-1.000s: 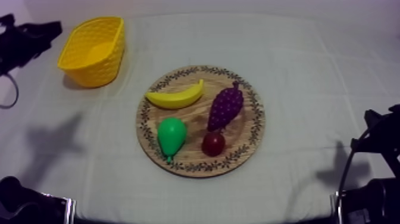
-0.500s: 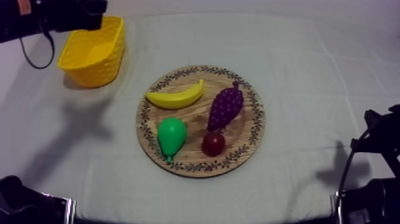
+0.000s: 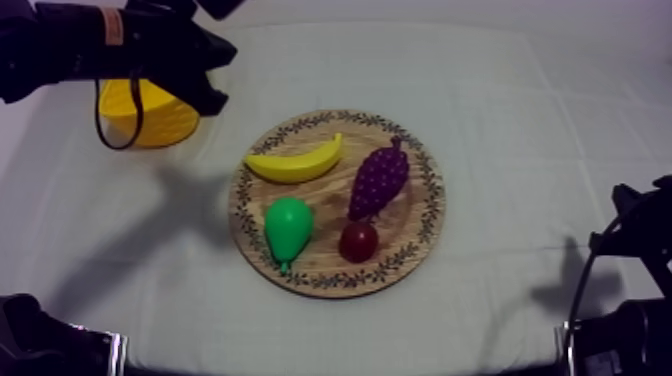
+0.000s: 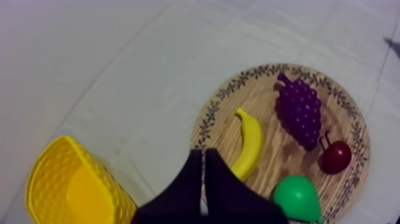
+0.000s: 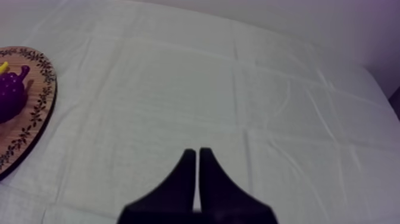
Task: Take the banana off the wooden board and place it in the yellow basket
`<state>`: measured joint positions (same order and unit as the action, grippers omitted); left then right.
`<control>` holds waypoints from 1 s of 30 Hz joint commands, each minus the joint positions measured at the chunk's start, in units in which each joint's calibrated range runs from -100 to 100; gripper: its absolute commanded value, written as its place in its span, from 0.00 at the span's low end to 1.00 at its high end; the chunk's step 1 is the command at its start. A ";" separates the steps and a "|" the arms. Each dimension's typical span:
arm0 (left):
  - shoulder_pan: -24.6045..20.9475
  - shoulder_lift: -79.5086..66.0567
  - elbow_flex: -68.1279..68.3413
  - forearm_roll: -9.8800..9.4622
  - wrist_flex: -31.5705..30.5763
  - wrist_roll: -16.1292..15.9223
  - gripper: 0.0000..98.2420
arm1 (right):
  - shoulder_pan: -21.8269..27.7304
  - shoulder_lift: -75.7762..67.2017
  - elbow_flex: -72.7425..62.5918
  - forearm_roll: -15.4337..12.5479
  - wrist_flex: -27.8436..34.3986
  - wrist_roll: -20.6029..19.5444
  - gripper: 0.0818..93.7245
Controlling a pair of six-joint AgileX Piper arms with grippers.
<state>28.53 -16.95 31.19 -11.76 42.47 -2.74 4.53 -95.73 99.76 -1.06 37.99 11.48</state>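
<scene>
Left hand [image 4: 203, 154] held narrow, empty, by yellow basket [image 4: 47, 179], aimed at banana [image 4: 250, 143], likely for pickup; right hand [image 5: 197, 152] narrow, parked aside.

The banana [image 3: 295, 161] is showing plain yellow, the pear [image 3: 288, 228] bright green, the bunch of grapes [image 3: 379, 180] deep purple, and the small red fruit [image 3: 358, 241] dark red. The light brown wooden board [image 3: 433, 200] is wearing a dark leafy wreath round its rim. The basket [image 3: 158, 120] is showing yellow lattice walls, and the cloth [image 3: 520, 120] is lying grey-white.
</scene>
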 commanded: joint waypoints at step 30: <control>2.06 2.35 12.73 -4.91 -2.74 0.64 0.56 | -0.01 -0.02 0.02 0.01 -0.01 0.02 0.00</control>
<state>30.73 -14.65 43.97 -16.49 39.81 -4.05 4.53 -95.73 99.76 -1.06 37.99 11.48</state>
